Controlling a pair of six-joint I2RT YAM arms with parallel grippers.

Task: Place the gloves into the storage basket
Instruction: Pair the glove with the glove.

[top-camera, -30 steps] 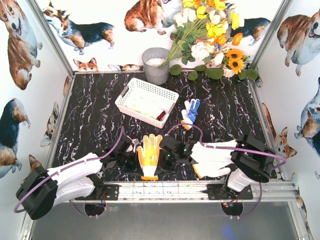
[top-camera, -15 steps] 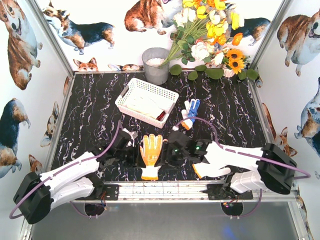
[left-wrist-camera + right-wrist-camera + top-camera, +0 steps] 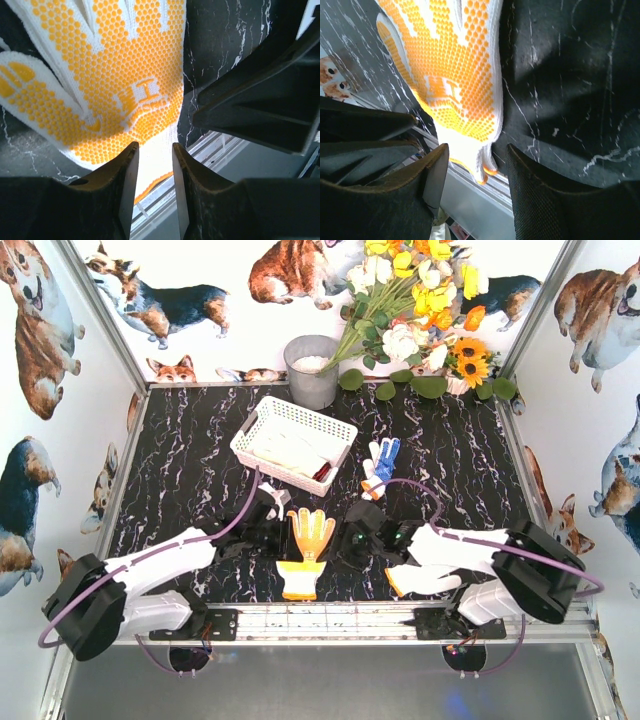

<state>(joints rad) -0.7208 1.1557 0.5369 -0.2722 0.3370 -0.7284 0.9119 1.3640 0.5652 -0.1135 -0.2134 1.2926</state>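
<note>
Black marble table (image 3: 450, 470), corgi-print walls. Flat at the near edge lies the orange-dotted glove (image 3: 307, 552), between my two grippers. My left gripper (image 3: 154, 150) has its jaws slightly apart above the cuff. My right gripper (image 3: 477, 150) stands wider apart and grips nothing. The storage basket (image 3: 300, 412) sits behind, with pale gloves (image 3: 285, 452) inside.

Opened: left claw (image 3: 153, 147), right claw (image 3: 477, 150); orange-dotted glove's fingers now lean slightly right.

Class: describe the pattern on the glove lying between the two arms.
Orange-yellow dots on white glove; best in left wrist view.
</note>
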